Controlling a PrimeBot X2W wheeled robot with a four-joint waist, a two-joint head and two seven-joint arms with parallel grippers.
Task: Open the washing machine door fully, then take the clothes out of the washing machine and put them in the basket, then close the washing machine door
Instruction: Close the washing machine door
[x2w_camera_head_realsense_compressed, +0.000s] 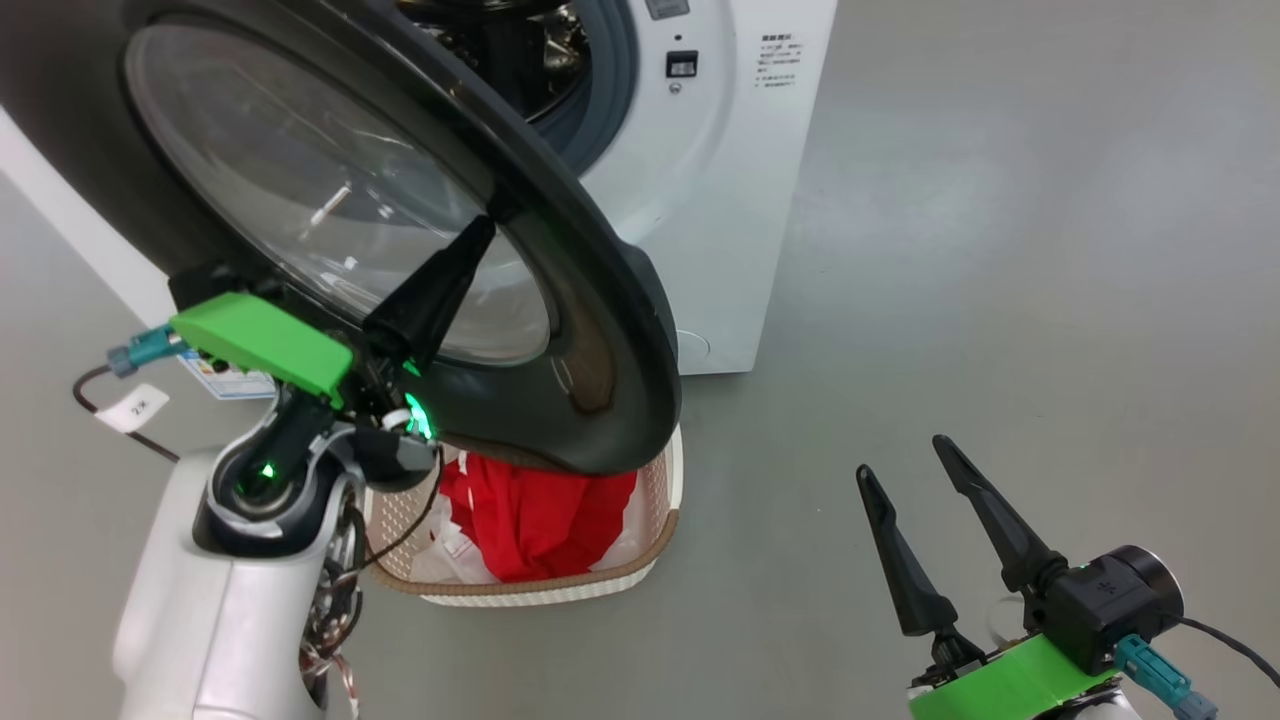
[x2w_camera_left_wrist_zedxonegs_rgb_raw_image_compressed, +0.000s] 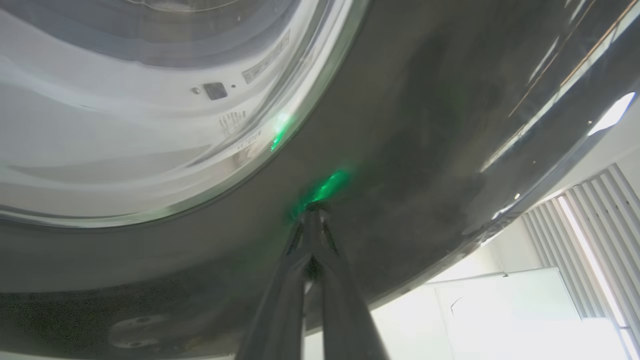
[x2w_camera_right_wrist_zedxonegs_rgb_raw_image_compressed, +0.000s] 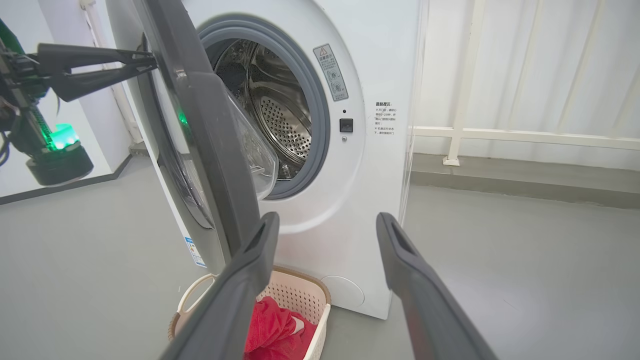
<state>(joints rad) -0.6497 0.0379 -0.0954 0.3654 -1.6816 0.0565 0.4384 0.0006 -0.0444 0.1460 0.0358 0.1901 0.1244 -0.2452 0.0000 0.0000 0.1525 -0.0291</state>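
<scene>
grey floor (x2w_camera_head_realsense_compressed: 1000, 300) under a white washing machine (x2w_camera_head_realsense_compressed: 720, 200), perforated steel drum (x2w_camera_right_wrist_zedxonegs_rgb_raw_image_compressed: 280, 115) showing behind the grey ring. washing machine door (x2w_camera_head_realsense_compressed: 600, 300) stands partway open, swung out above the basket (x2w_camera_head_realsense_compressed: 665, 500). left gripper (x2w_camera_head_realsense_compressed: 485, 228): fingers pressed together on nothing, tips touching the outer face of the door's glossy black rim. right gripper (x2w_camera_head_realsense_compressed: 902, 455): jaws spread wide, empty, low at right, well apart from the machine. basket sits on the floor just before the machine; clothes (x2w_camera_head_realsense_compressed: 540, 520) lie in it, red with some white.

washing machine (x2w_camera_right_wrist_zedxonegs_rgb_raw_image_compressed: 320, 210) white | door rim (x2w_camera_head_realsense_compressed: 600, 300) black | clothes (x2w_camera_head_realsense_compressed: 540, 520) red | basket (x2w_camera_head_realsense_compressed: 660, 490) cream, perforated
</scene>
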